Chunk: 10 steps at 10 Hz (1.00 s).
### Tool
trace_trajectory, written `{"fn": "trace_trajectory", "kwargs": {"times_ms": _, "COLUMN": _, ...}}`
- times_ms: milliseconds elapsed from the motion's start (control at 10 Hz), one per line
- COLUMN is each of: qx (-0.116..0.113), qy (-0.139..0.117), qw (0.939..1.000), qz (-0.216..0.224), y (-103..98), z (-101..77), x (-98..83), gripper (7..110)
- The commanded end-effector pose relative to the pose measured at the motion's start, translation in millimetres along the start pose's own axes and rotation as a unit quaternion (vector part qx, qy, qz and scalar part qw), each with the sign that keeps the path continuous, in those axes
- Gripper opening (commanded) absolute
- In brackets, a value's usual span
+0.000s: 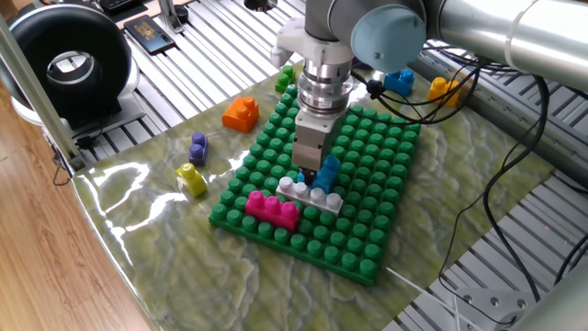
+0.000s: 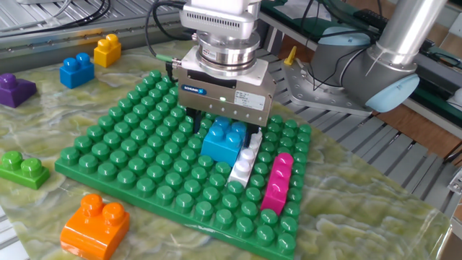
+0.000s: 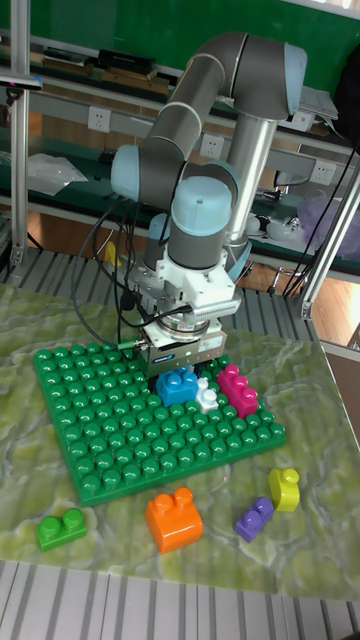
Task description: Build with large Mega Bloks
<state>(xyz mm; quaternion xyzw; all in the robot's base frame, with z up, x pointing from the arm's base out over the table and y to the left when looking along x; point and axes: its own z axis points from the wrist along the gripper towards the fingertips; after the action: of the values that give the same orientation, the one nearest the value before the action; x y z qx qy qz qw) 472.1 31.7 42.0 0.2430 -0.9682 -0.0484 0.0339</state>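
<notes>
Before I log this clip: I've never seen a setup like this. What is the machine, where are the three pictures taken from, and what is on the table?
The machine is a single jointed robot arm ending in a two-finger gripper. Two cameras look at the table from different sides, and a third, taller picture looks at it head-on with the whole arm in view.

On the table lies a patterned mat with a green studded baseplate. Three toy bricks stand on it side by side: a light blue brick, a white brick and a magenta brick. The gripper sits directly over the blue brick, fingers down at its sides; it is not clamped.

Loose on the mat: an orange brick, a green brick, a purple brick, a blue brick and a yellow brick.
</notes>
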Motion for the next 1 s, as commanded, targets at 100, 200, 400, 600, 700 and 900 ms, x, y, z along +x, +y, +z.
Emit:
{"fn": "trace_trajectory", "kwargs": {"times_ms": 100, "qx": -0.008, "qy": 0.021, "qw": 0.9997, "qz": 0.007, "y": 7.3, "z": -17.9, "x": 6.8, "gripper": 88}}
{"fn": "trace_trajectory", "kwargs": {"times_ms": 200, "qx": -0.012, "qy": 0.037, "qw": 0.9992, "qz": 0.012, "y": 10.7, "z": -27.2, "x": 11.3, "gripper": 88}}
{"fn": "trace_trajectory", "kwargs": {"times_ms": 400, "qx": -0.011, "qy": 0.041, "qw": 0.9989, "qz": 0.019, "y": 12.8, "z": -35.5, "x": 13.3, "gripper": 88}}
{"fn": "trace_trajectory", "kwargs": {"times_ms": 600, "qx": 0.010, "qy": 0.035, "qw": 0.9994, "qz": -0.001, "y": 2.8, "z": -44.0, "x": 10.2, "gripper": 88}}
{"fn": "trace_trajectory", "kwargs": {"times_ms": 700, "qx": 0.028, "qy": 0.033, "qw": 0.9982, "qz": -0.042, "y": -2.7, "z": -58.5, "x": 7.0, "gripper": 66}}
{"fn": "trace_trajectory", "kwargs": {"times_ms": 900, "qx": 0.075, "qy": 0.023, "qw": 0.9908, "qz": -0.110, "y": 3.1, "z": -100.4, "x": -17.2, "gripper": 66}}
